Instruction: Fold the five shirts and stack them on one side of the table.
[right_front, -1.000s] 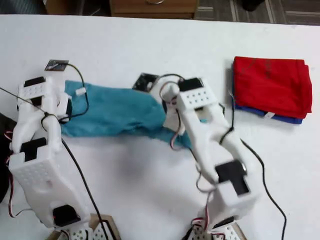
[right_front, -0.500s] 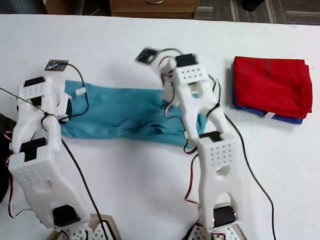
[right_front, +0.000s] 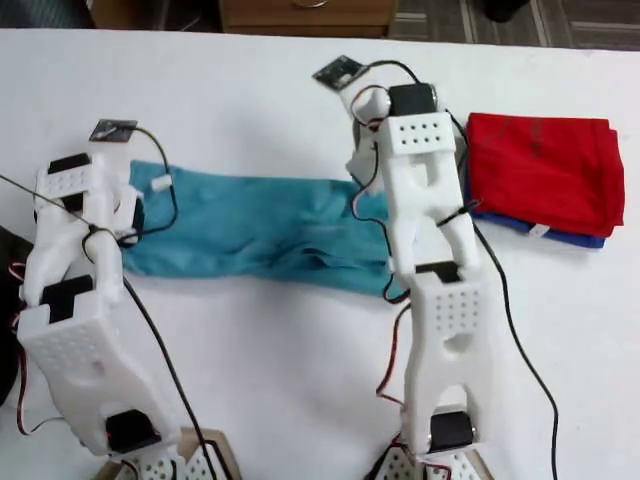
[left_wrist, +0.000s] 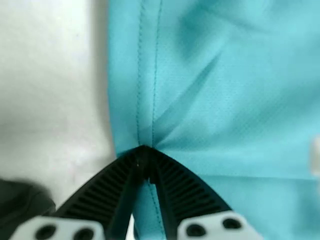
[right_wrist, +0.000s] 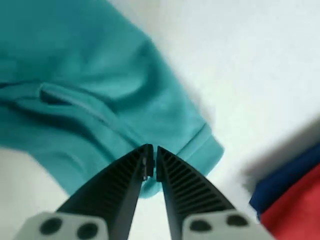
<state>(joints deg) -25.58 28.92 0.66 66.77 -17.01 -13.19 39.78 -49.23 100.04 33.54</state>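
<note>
A teal shirt (right_front: 250, 230) lies stretched in a long band across the white table (right_front: 250, 90). My left gripper (right_front: 135, 215) sits at its left end, shut on the teal shirt's hem (left_wrist: 150, 100), which puckers at the tips (left_wrist: 145, 155). My right gripper (right_front: 366, 168) hangs over the shirt's right end, largely under its own arm. It (right_wrist: 151, 161) is shut, and I see no cloth between the tips; the teal shirt (right_wrist: 75, 75) lies below it. To the right, a folded red shirt (right_front: 545, 170) rests on a folded blue shirt (right_front: 565, 237).
The right arm (right_front: 440, 300) stretches far over the table between the teal shirt and the stack. The blue shirt (right_wrist: 280, 185) and red shirt (right_wrist: 295, 215) are close beside the right gripper. Wooden furniture (right_front: 305, 15) stands beyond the far edge.
The right arm swung up and away toward the far side and straightened out. The teal shirt's right end now lies drawn out farther right and flatter. The left arm kept still.
</note>
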